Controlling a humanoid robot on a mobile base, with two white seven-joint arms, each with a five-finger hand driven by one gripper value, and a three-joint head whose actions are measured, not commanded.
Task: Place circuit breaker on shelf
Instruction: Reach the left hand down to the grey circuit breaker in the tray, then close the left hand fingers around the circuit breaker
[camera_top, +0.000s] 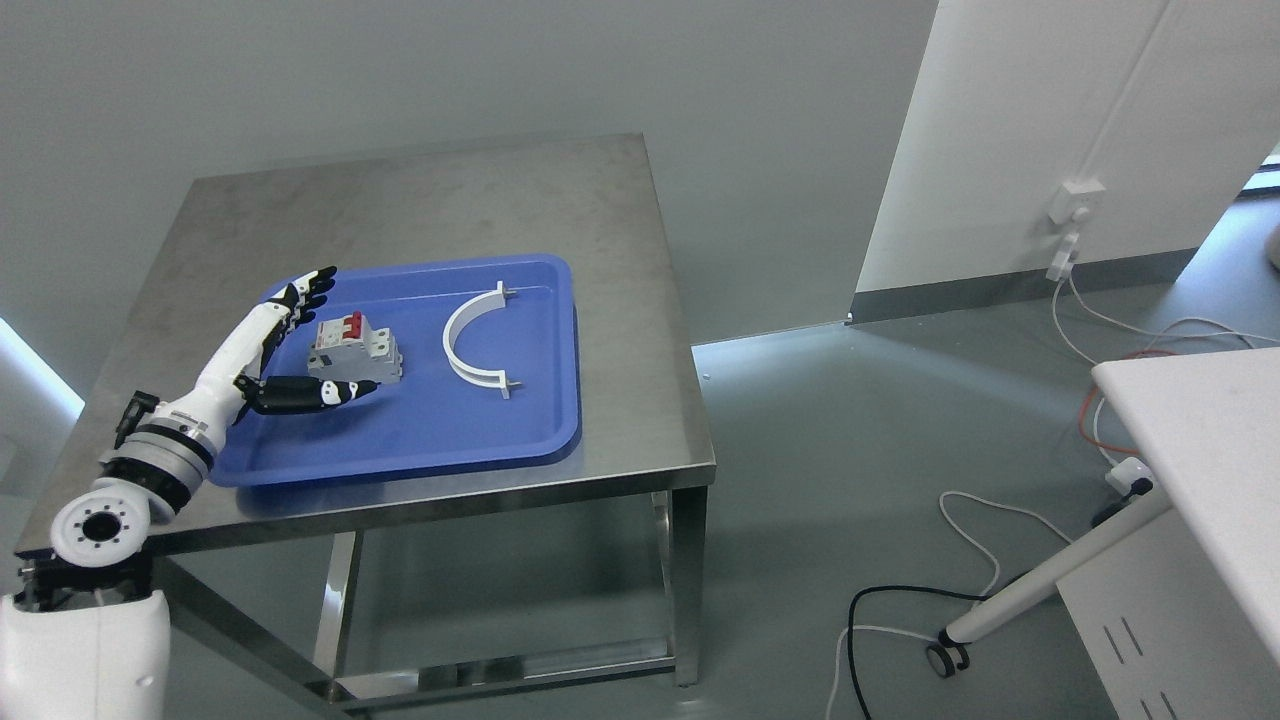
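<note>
Item: small grey block-shaped circuit breaker with red toggles (355, 348), left of centre in the frame, on a blue plastic tray (520, 420) atop a steel table (450, 195).

Handling: likely rigid, compact, moderately dense; smooth casing may slip. Grip the flat side faces, clear of the toggles.

Left hand (285, 345): fingers spread around it, not closed.

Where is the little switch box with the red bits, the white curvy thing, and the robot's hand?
circuit breaker (356, 347), head view, on its grey body below the red switches.
white curved bracket (458, 350), head view, on the middle of its arc.
left hand (285, 345), head view, on the palm, fingers spread around the breaker.
</note>
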